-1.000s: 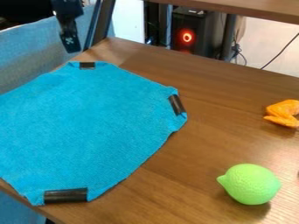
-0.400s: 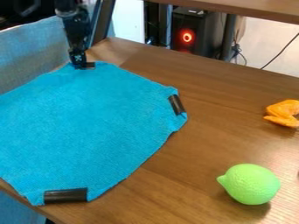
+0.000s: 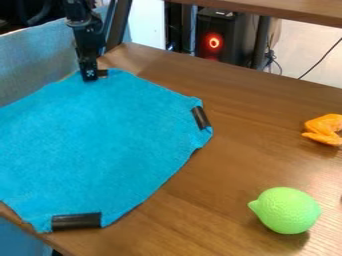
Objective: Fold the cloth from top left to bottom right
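Cloth (image 3: 100,142), bright blue, flat, black strips (image 3: 76,221) at its edges, pincer (image 3: 90,78) at top corner, apart or together unclear

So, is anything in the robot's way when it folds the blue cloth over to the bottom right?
Nothing that I can see. The gripper is right at the top corner of the cloth, and nothing stands on the cloth from there to its lower right edge. The green lemon sits beyond that edge.
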`<state>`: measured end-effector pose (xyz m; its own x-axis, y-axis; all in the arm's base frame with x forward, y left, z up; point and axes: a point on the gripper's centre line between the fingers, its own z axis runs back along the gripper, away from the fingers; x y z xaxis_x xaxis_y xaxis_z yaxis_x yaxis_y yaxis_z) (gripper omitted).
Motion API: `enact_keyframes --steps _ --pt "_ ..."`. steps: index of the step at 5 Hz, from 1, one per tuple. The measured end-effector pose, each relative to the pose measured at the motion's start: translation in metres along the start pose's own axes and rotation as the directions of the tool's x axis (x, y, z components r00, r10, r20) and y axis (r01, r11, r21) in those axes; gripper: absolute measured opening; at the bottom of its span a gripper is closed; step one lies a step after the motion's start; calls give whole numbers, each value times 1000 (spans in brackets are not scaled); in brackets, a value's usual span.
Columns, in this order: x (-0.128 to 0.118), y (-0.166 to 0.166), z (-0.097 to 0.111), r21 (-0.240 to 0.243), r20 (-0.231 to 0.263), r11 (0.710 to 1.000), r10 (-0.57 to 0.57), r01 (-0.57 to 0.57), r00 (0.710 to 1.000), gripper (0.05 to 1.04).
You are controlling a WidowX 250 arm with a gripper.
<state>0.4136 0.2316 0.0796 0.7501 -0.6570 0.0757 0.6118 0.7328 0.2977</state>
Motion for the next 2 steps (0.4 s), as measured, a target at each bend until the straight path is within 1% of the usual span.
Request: enact_keyframes --steps 1,2 --pt "0 1 0 12 0 1000 11 -11 1000 217" --pt "3 4 0 2 11 1000 26 -26 1000 79"
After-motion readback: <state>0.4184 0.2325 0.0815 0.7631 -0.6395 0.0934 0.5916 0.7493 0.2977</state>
